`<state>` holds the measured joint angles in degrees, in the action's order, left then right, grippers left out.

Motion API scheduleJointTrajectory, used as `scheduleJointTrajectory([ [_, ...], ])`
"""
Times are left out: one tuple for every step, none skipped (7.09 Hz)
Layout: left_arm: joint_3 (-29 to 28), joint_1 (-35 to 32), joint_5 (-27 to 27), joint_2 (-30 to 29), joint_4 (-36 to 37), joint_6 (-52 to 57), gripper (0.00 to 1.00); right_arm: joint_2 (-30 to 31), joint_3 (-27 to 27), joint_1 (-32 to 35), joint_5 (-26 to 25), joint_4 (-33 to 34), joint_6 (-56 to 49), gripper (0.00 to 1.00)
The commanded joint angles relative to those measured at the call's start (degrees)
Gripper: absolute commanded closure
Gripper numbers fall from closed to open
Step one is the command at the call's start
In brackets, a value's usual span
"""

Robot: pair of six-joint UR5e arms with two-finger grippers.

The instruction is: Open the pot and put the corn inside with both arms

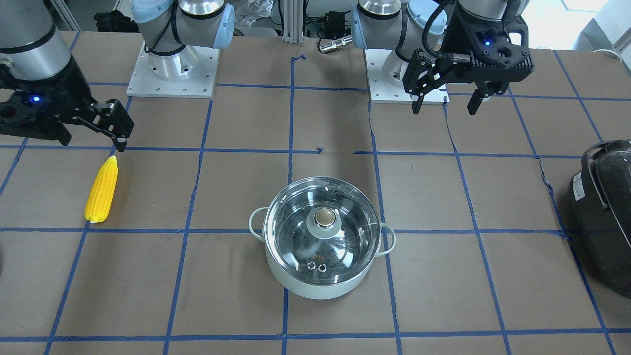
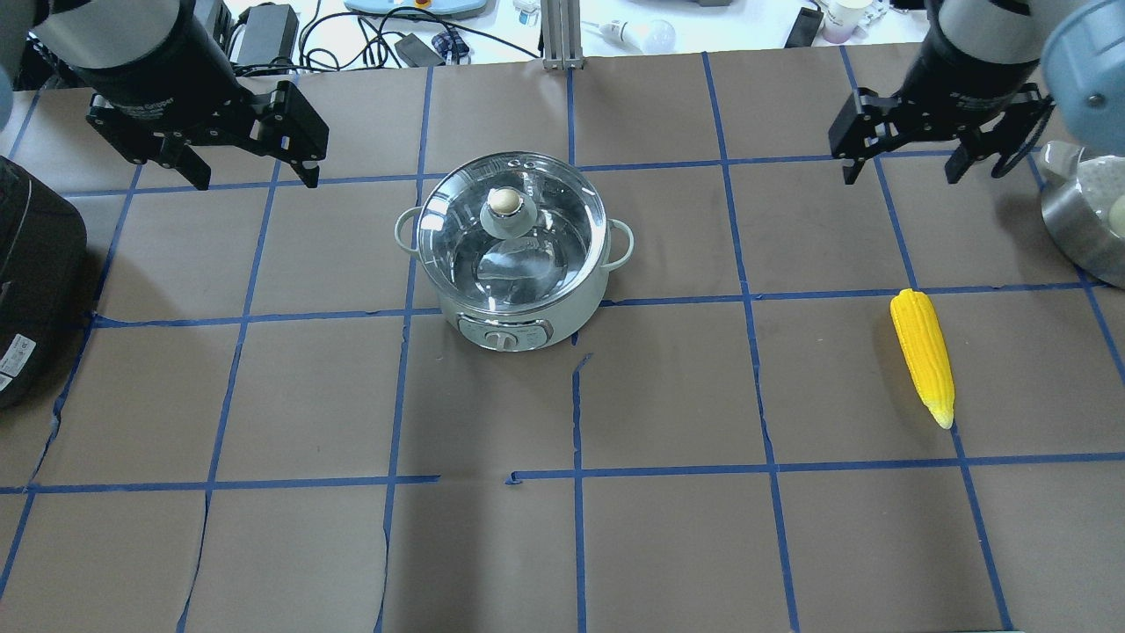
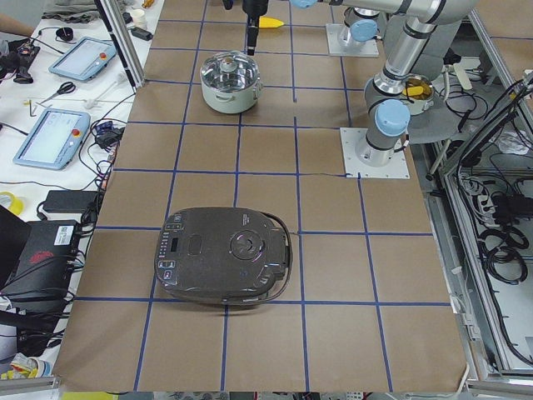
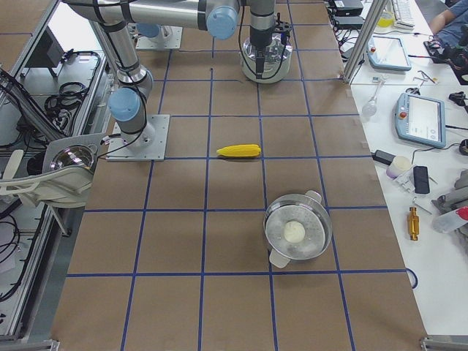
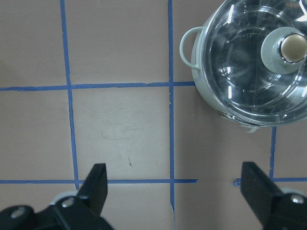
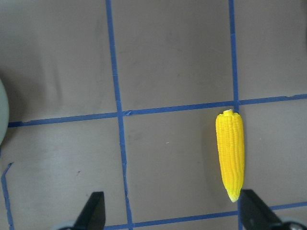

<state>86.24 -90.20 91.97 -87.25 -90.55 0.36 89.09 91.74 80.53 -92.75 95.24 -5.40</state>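
Observation:
The pale mint pot (image 2: 514, 251) stands at mid-table with its glass lid and beige knob (image 2: 504, 201) on; it also shows in the front view (image 1: 320, 246) and the left wrist view (image 5: 254, 62). The yellow corn (image 2: 923, 356) lies flat on the right side of the table, and shows in the front view (image 1: 102, 190) and the right wrist view (image 6: 230, 155). My left gripper (image 2: 252, 174) hangs open and empty above the table, left of the pot. My right gripper (image 2: 901, 173) hangs open and empty, beyond the corn's blunt end.
A big black appliance (image 2: 35, 281) sits at the table's left end. A steel bowl (image 2: 1085, 224) stands off the table edge by the robot base. A second steel lidded pot (image 4: 296, 232) stands further right of the corn. Brown paper with blue tape lines covers the table (image 2: 571, 545).

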Motion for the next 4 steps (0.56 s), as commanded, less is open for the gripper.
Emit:
scheduleJointTrajectory([
  [0.1,-0.7,-1.0,-2.1,0.0,-4.9,0.02,-0.1,1.8,-7.1,0.1,0.0,-9.1,0.0],
  [0.2,-2.1,-6.1,-5.4,6.0,-8.1,0.01,-1.3,5.1,-9.8,0.5,0.9,-10.1,0.0],
  [0.2,-3.9,-10.2,-8.8,10.5,-9.8,0.02,-3.4,9.6,-12.7,0.6,4.4,-13.1,0.0],
  [0.1,-6.6,-10.3,-12.5,15.4,-13.3,0.02,-4.8,14.6,-15.5,0.6,12.2,-16.5,0.0],
])
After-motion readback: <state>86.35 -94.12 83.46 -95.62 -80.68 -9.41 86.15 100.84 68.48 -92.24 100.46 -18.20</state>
